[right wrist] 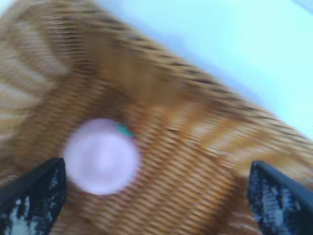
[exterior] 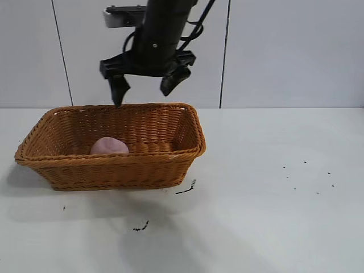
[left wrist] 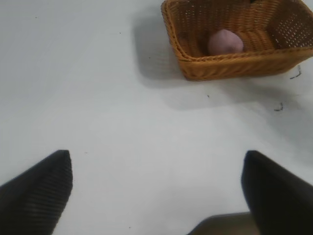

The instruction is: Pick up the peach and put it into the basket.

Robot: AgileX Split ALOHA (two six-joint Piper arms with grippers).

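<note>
- Sitting inside the basket (exterior: 114, 148) right now is the peach (exterior: 109, 147), down on the woven floor toward the left end in the exterior view, close to the near wall.
- Right tool (exterior: 147, 86) hangs in the air just above the basket's back rim, fingers spread wide apart with nothing between them. The wrist view from that arm looks straight down into the basket (right wrist: 195, 147), and the peach (right wrist: 101, 155) shows there as a pale pink round blob with a tiny green speck at its edge. It's a bit smeared, so I can't make out more detail.
- Left tool (left wrist: 156, 191) is off to the side over bare bench (left wrist: 98, 98), well apart from the basket (left wrist: 234, 63). Its two dark fingers are wide open too, holding nothing. From that view the peach (left wrist: 225, 42) is visible over the basket wall.
- Bench (exterior: 273, 199) is white, with a few small dark scraps (exterior: 186, 189) lying just in front of the basket.
</note>
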